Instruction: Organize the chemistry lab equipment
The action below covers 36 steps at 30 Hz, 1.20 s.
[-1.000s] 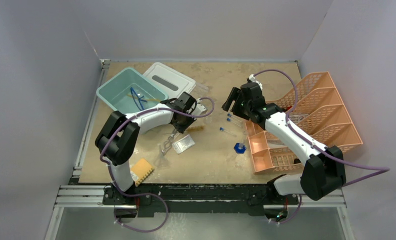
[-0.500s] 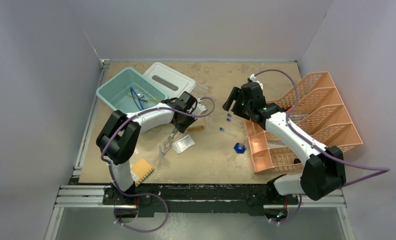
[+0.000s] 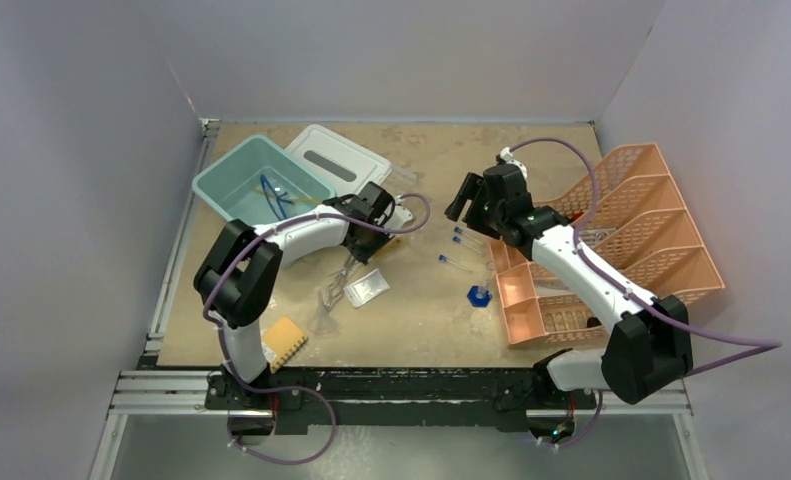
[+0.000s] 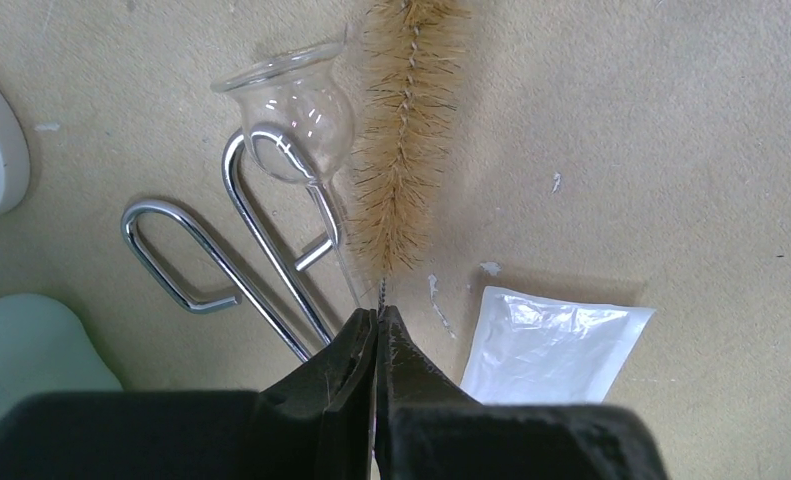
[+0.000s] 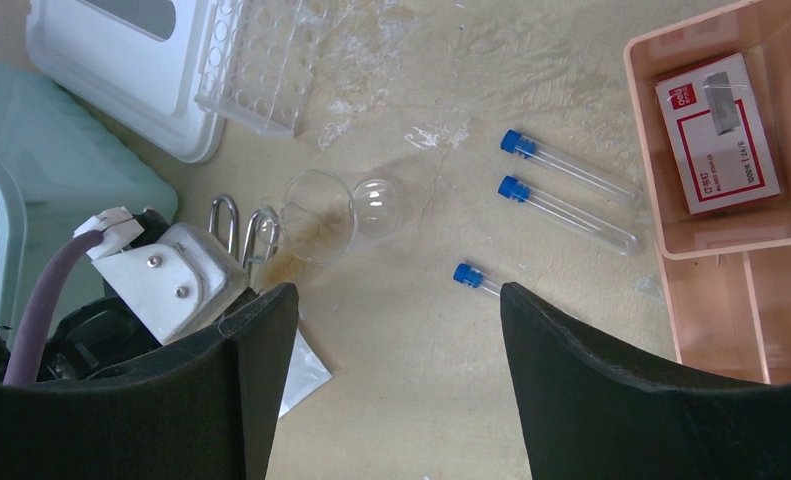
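Left hand (image 4: 375, 322) clamps tan bristle brush (image 4: 403, 150) by its wire; right hand (image 5: 396, 300) gapes empty; print on red-and-white box (image 5: 716, 130) illegible

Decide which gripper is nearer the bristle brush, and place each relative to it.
Left. The left gripper is shut on the wire stem of the bristle brush. The right gripper hangs open above the test tubes, well off to its right.

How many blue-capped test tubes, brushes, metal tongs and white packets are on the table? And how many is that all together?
Blue-capped test tubes: 3
Brush: 1
Metal tongs: 1
White packet: 1
Total: 6
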{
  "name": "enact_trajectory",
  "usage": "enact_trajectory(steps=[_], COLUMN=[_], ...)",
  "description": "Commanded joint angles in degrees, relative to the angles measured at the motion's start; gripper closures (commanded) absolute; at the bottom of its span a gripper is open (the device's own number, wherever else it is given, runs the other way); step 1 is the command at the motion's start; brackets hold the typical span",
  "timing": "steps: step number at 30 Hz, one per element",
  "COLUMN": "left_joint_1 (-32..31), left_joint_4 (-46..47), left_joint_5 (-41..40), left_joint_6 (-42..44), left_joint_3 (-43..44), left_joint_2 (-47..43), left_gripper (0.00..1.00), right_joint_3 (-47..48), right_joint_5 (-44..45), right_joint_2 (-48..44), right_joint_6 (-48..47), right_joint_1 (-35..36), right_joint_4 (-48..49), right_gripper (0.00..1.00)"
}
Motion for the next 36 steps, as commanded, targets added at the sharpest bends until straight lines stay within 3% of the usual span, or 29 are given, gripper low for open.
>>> enact_trajectory(steps=[1, 11, 17, 24, 26, 31, 36], left_joint_1=[-0.1, 0.0, 0.0, 1.9, 1.9, 1.7, 1.7], left_joint_4=[-1.9, -9.9, -12.4, -8.1, -5.1, -3.5, -1.0], left_joint_5=[-1.0, 9.6, 11.0, 14.9, 12.8, 11.8, 8.1], left_joint_6=[1.1, 2.8, 2.6, -2.5, -6.6, -10.7, -8.1], left_joint_3=[1.4, 6.0, 8.3, 6.4, 3.7, -1.6, -2.5], left_joint_2=[-1.4, -9.0, -12.3, -15.8, -16.9, -15.6, -11.7], left_gripper=[1.00, 1.00, 1.00, 1.00, 1.00, 0.74, 0.64], right_joint_3=[0.6, -1.3, -0.9, 2.7, 2.7, -0.1, -1.2], right_joint_5=[1.6, 5.3, 5.7, -5.3, -7.7, -6.4, -3.7], right_joint_2=[-2.5, -6.4, -7.0, -5.2, -4.3, -5.4, -6.2], right_joint_6=[-0.7, 0.3, 0.1, -3.5, -3.7, -1.3, -0.1], right_joint_1=[-0.5, -0.5, -0.5, -0.5, -0.5, -0.5, -0.5], right_joint_4=[1.6, 2.8, 2.8, 4.1, 4.4, 4.6, 3.4], right_gripper=[0.25, 0.25, 0.25, 0.24, 0.24, 0.25, 0.24])
